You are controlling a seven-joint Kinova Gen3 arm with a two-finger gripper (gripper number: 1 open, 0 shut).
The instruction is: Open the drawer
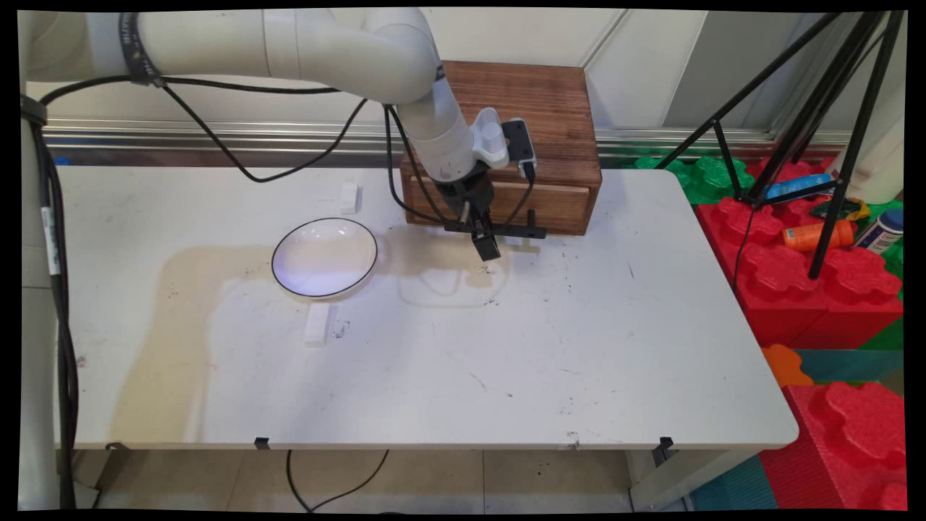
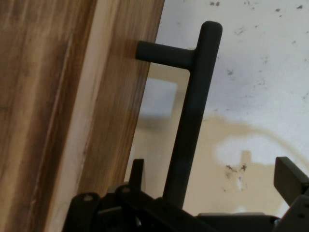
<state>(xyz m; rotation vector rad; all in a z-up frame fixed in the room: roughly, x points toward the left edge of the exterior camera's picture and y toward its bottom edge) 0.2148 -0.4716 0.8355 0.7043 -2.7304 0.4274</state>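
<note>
A brown wooden box (image 1: 528,108) stands at the back of the white table (image 1: 448,362), with a drawer (image 1: 557,202) low in its front. The drawer's black bar handle (image 1: 524,231) sticks out toward the table. My gripper (image 1: 483,239) points down at the left part of that handle. In the hand view the handle (image 2: 193,111) runs up between my two fingers (image 2: 137,169), one on each side with gaps, so the gripper (image 2: 213,171) is open around it. The drawer front (image 2: 116,96) looks shut against the box.
A white plate with a black rim (image 1: 325,257) lies left of the gripper. One small white block (image 1: 349,197) lies behind it, another (image 1: 318,323) in front. A black tripod (image 1: 832,145) and red foam blocks (image 1: 810,289) with bottles stand right of the table.
</note>
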